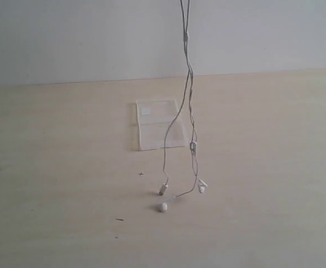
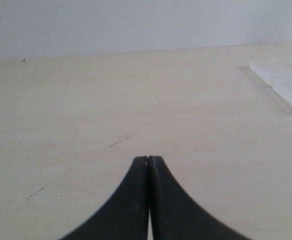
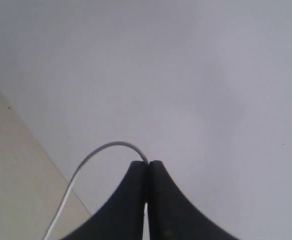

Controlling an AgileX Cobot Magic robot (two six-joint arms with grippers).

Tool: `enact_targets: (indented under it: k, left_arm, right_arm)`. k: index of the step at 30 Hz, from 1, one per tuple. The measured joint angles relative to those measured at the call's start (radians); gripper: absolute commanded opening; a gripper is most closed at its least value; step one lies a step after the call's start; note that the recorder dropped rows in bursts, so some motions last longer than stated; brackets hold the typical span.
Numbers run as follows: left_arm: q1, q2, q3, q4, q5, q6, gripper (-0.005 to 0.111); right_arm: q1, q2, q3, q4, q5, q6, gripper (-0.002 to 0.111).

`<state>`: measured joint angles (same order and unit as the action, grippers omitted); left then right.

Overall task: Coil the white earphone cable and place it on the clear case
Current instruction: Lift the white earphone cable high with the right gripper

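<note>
Grey wall point(image 3: 196, 75), right hand point(image 3: 147, 163) pinching cable point(image 3: 115, 143)

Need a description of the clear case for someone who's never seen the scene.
On the pale wooden table, look toward the edge by the grey wall. There, partly behind the dangling white earphone cable, lies the clear case, flat. It's the only transparent thing: two rectangular halves, a small white patch in the one nearer the wall.

- white earphone cable point(image 1: 186, 37): pale grey-white strands, ending in white earbuds point(image 1: 163, 207).
- clear case point(image 1: 159, 124): colourless and transparent, with a small white square patch point(image 1: 145, 111) in the far half.
- table point(image 1: 51, 167): pale beige with faint grain and a few dark specks.
- wall point(image 1: 68, 33): plain light grey.
- left gripper point(image 2: 148, 159) and right gripper point(image 3: 147, 163): black.
</note>
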<state>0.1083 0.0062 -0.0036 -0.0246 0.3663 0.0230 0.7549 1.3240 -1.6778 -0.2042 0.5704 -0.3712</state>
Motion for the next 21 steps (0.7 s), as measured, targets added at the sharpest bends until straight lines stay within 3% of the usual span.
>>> enact_targets:
  k: [9, 15, 21]
  left_arm:
    - [0.0, 0.0, 0.002, -0.008, -0.037, -0.005, 0.0]
    - [0.0, 0.0, 0.004, -0.227, -0.313, -0.065, 0.0]
    - [0.0, 0.0, 0.004, -0.263, -0.539, -0.076, 0.0]
  right_arm:
    - [0.0, 0.0, -0.003, 0.006, -0.008, 0.0, 0.0]
    - [0.0, -0.002, -0.054, 0.006, -0.01, 0.0, 0.0]
    - [0.0, -0.004, -0.106, 0.014, 0.037, 0.005, 0.0]
